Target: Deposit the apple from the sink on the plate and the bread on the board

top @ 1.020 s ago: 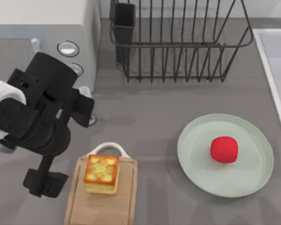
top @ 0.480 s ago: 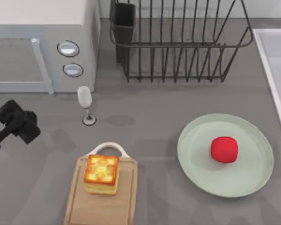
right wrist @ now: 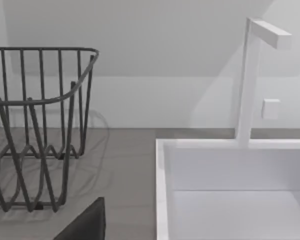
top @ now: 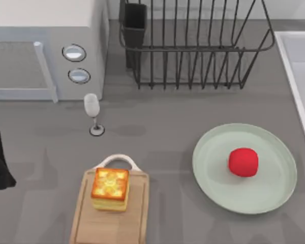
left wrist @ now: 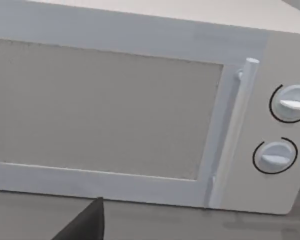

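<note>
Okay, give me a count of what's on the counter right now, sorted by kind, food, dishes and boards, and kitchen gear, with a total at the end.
Food: 2, the apple and the bread.
Dishes and boards: 3, the plate, the board, the wine glass.
Kitchen gear: 2, the microwave, the dish rack.
Total: 7.

Light wooden board (top: 110, 223) (pale grain), matt mint plate (top: 274, 193); dark wire rack (top: 193, 46), probably metal
</note>
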`<state>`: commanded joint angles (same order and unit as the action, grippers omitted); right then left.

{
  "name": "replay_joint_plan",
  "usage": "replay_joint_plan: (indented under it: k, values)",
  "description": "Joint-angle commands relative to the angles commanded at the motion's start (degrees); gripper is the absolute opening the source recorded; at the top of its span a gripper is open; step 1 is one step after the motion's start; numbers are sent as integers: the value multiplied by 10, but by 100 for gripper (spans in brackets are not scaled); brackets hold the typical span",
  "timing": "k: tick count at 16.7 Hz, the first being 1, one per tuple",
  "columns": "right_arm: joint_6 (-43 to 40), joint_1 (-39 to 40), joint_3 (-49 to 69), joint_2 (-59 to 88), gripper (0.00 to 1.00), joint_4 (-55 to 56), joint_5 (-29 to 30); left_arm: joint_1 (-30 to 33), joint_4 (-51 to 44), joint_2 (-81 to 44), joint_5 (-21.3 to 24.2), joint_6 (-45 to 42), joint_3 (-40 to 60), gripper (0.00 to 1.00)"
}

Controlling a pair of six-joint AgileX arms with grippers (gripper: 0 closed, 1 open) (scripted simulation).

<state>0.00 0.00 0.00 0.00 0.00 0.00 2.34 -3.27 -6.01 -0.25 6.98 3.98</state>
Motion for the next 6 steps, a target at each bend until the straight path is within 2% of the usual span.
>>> replay_joint_plan:
  k: [3, 6]
  values:
    - [0, 0, 0, 0, 100, 0, 0, -20, 28, 52, 2, -60, -34, 100]
    - [0, 0, 0, 0, 100, 0, 0, -23, 33, 60, 2, -70, -40, 100]
